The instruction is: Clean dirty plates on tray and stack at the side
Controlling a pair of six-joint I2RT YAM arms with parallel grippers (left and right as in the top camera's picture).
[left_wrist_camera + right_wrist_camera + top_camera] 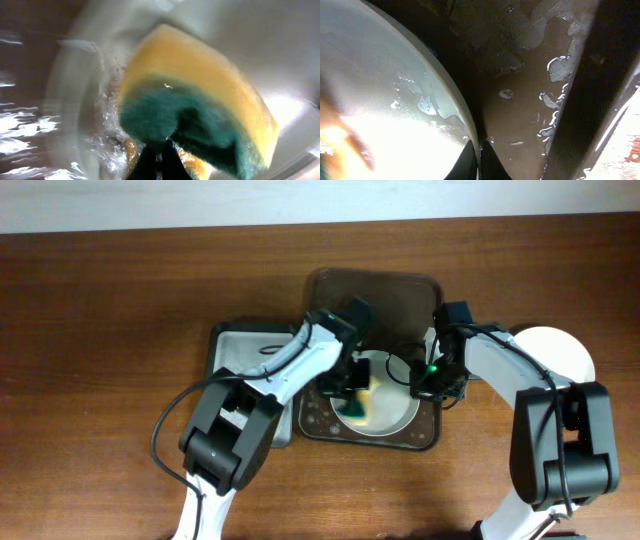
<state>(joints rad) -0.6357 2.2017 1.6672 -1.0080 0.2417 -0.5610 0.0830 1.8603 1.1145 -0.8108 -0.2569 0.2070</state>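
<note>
A white plate (395, 415) lies inside the dark brown tray (385, 288), in its near half, at the middle of the bench (100, 330). A yellow sponge (358, 405) with a green scrubbing side is pressed against the plate's left part.

The left pincer (350, 385) is clamped on that sponge. From the left wrist, its two dark fingertips (157, 162) pinch the green side at the bottom edge, and the yellow side (200, 100) faces up. The white surface (240, 40) behind it is blurred, with wet droplets beside the sponge.

The right pincer (440, 380) sits at the plate's right edge. From the right wrist, its fingertips (479, 162) are closed on the plate's rim, one on each side. The plate (380, 90) looks wet near that rim, and the brown tray floor (520, 115) next to it carries shiny patches of water.

Another white plate (560, 350) rests on the bench to the right of the tray, partly hidden by the right arm. A smaller grey tray (235, 345) sits just left of the brown one, under the left arm.
</note>
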